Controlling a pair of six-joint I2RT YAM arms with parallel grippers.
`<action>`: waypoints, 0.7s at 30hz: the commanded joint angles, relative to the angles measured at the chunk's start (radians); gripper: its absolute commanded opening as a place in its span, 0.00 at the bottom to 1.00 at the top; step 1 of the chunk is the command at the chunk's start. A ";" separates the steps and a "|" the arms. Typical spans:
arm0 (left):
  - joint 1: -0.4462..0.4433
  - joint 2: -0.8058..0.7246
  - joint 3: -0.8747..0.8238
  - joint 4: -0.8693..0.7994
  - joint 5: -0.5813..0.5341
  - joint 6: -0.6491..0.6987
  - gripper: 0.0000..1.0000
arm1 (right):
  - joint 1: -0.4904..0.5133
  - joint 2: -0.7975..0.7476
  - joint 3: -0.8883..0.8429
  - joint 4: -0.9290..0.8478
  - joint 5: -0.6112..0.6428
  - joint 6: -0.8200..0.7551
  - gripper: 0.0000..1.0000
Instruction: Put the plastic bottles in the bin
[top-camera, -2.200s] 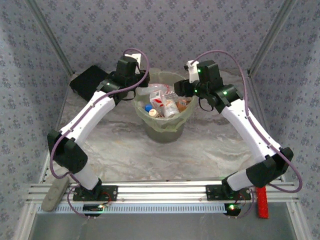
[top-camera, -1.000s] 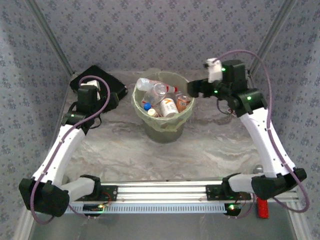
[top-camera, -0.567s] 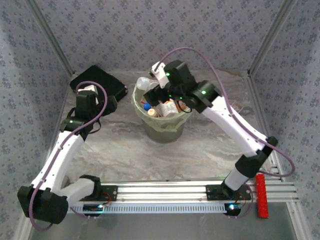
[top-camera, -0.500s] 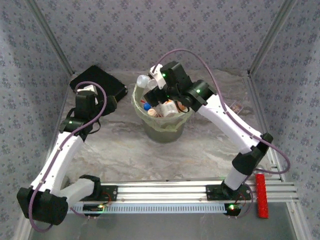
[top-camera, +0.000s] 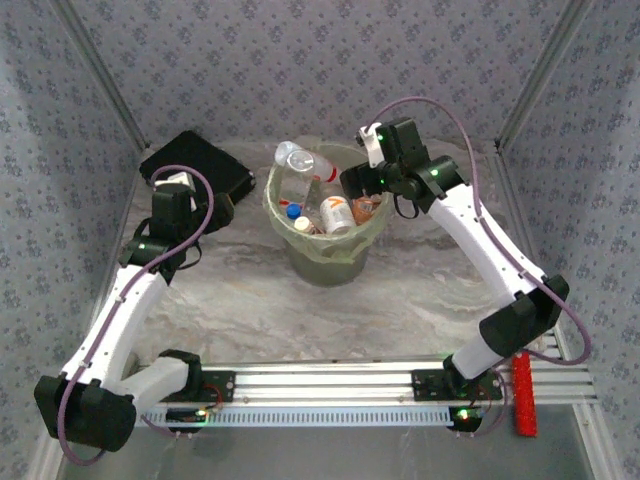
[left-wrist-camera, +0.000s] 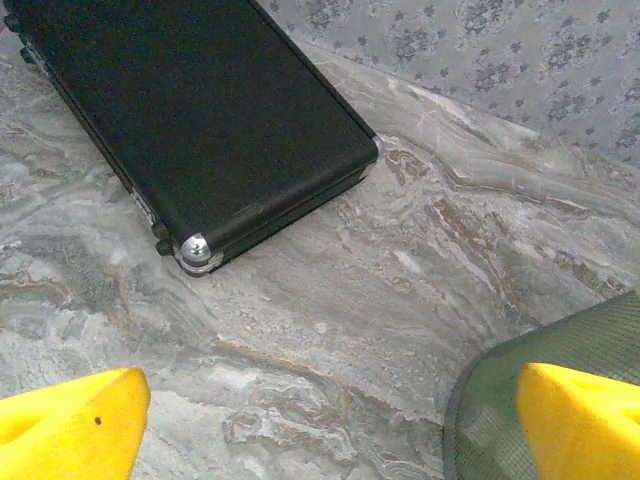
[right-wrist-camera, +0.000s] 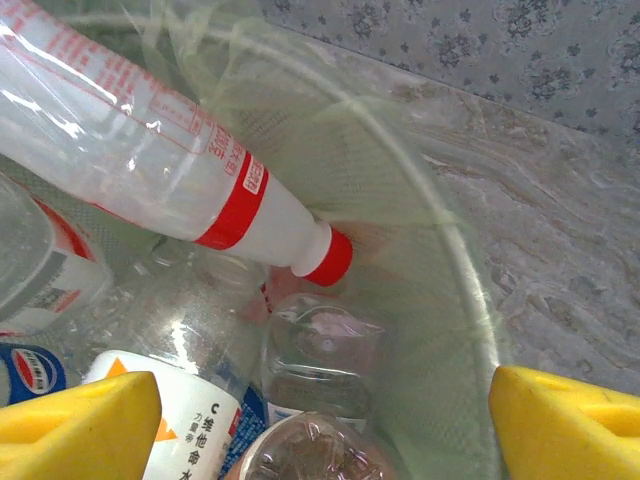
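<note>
I see the bin (top-camera: 325, 262) mid-table toward the far side, heaped with plastic bottles (top-camera: 318, 205), and a red-capped bottle (right-wrist-camera: 150, 160) lies slanted on top. My right gripper (right-wrist-camera: 320, 425) hangs over it, spread wide and empty. The left gripper (left-wrist-camera: 325, 425), also wide and empty, is near the black case (left-wrist-camera: 190, 110).
</note>
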 joint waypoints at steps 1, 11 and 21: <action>0.009 -0.008 -0.007 0.044 0.031 -0.017 0.94 | 0.016 -0.044 0.053 0.051 -0.105 0.020 0.87; 0.009 -0.026 -0.048 0.069 0.065 -0.054 0.93 | 0.072 0.156 0.319 0.079 -0.082 0.028 0.88; 0.008 -0.028 -0.052 0.062 0.071 -0.049 0.93 | 0.151 0.203 0.133 0.055 0.042 -0.011 0.86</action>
